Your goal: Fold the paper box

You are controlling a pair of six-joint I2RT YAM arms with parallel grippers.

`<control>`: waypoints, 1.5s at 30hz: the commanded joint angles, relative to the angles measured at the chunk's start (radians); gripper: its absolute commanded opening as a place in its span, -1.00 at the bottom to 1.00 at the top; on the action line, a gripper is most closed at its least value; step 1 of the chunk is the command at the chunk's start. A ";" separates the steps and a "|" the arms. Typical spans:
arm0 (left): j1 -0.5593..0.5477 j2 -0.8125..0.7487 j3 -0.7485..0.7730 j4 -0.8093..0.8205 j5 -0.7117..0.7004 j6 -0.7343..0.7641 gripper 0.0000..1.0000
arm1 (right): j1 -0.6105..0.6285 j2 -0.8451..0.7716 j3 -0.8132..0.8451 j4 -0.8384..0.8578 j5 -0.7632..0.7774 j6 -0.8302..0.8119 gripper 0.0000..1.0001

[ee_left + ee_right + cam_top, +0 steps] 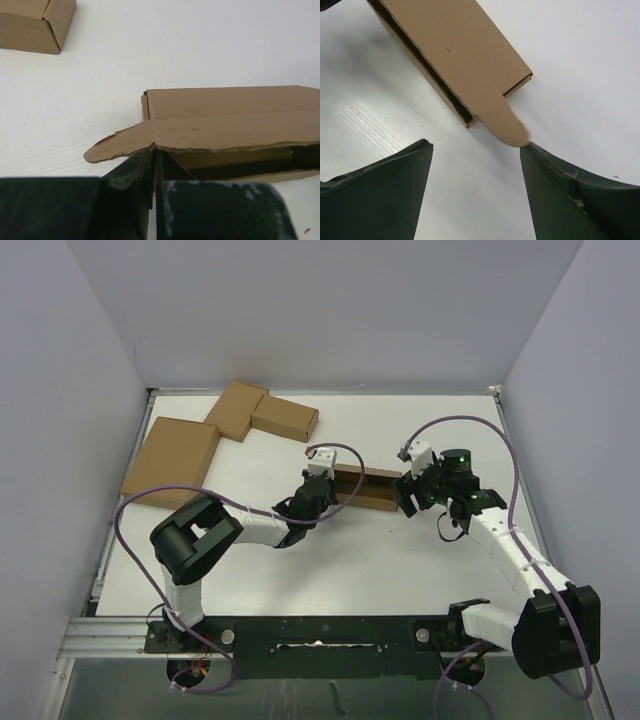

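Paper box [368, 487]: a long, narrow brown carton is laid flat near the middle of the white table [330, 570], crosswise between the ends of the two arms.
Box lid [225, 102]: it is only partly folded down. Along the long side facing the left wrist camera, a dark slit is left under its ragged edge.
Left-end tab [117, 144]: a rounded cardboard tongue is seen sticking out flat from the box's left end, low over the table.
Right-end tab [506, 124]: a matching rounded tongue is seen projecting from the box's right end, toward the right arm.
Left gripper [154, 159]: the fingers are pressed together. Their tips are set against the lower edge of the lid, just where the left-end tab begins. Whether cardboard is nipped between them cannot be told.
Right gripper [476, 146]: the fingers are spread wide, with only bare table seen between them. It is held just off the box's right end, and the tip of the right-hand finger [535, 155] appears to be touched by the rounded end of the right-end tab.
Flat squarish carton [175, 458]: a larger one is laid at the far left of the table, well apart from the paper box.
Pair of small cartons [245, 410]: they are set corner to corner at the far edge, just beside the flat squarish carton.
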 commanded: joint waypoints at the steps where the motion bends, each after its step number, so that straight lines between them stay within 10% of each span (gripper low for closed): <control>1: -0.008 -0.087 0.005 0.012 -0.013 0.005 -1.00 | -0.089 -0.079 0.072 -0.146 -0.256 -0.213 0.47; 13: -0.020 -0.088 0.004 0.013 -0.013 0.008 -1.00 | -0.125 -0.046 0.281 -0.416 -0.651 -0.535 0.71; 27: -0.021 -0.089 0.001 0.019 -0.014 0.010 -1.00 | 0.050 0.096 0.297 -0.312 -0.296 -0.580 0.50; 45: -0.028 -0.128 -0.022 0.017 0.005 0.008 -1.00 | 0.101 0.099 0.190 -0.183 -0.156 -0.668 -0.79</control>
